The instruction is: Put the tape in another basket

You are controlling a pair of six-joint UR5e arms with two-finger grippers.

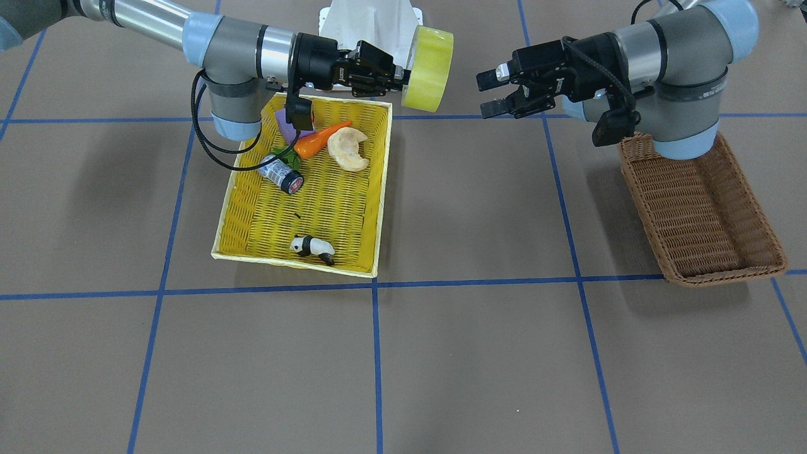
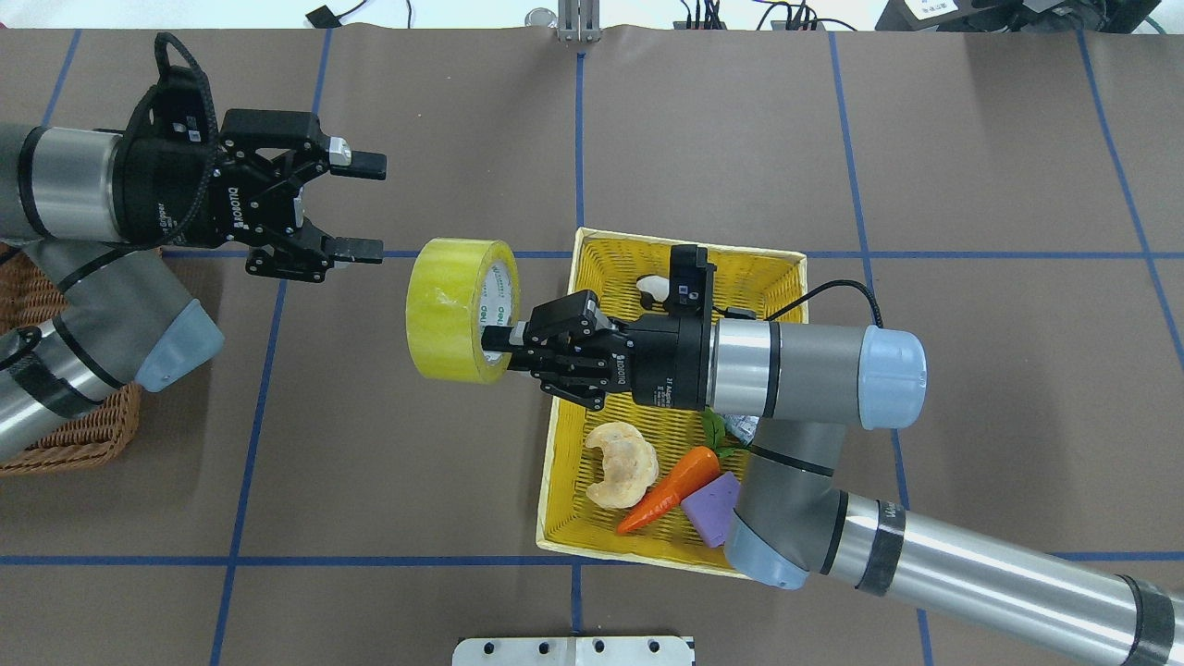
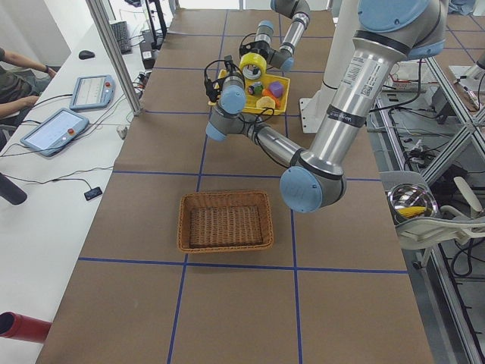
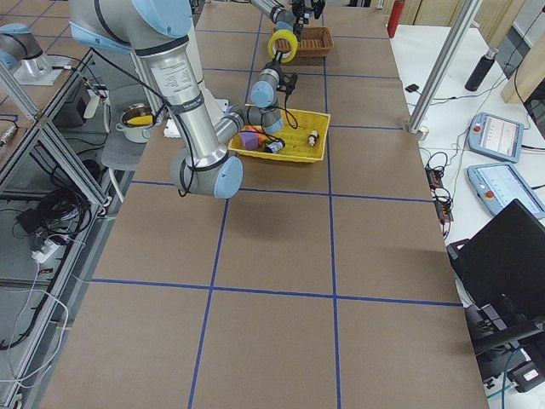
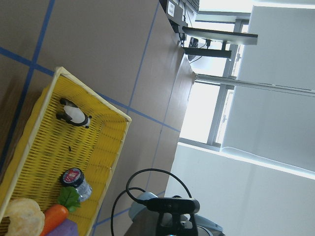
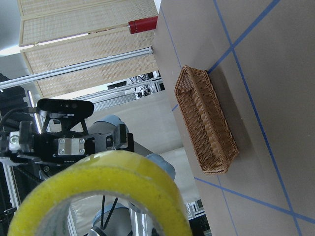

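The yellow tape roll (image 2: 460, 310) hangs in the air between the two baskets, held on edge by my right gripper (image 2: 504, 338), which is shut on its rim. It also shows in the front view (image 1: 429, 68) and looms large in the lower left of the right wrist view (image 6: 98, 187). My left gripper (image 2: 370, 208) is open and empty, level with the tape and a short gap from it, its jaws pointing toward the roll; in the front view it (image 1: 487, 94) faces the tape. The brown wicker basket (image 1: 703, 214) lies empty under the left arm (image 2: 65, 435).
The yellow basket (image 1: 328, 202) under the right arm holds a carrot (image 1: 321, 140), a bread piece (image 1: 348, 148), a purple block (image 2: 710, 509), a small dark can (image 1: 282, 173) and a toy panda (image 1: 312, 247). The robot's base (image 1: 369, 19) is at the back edge.
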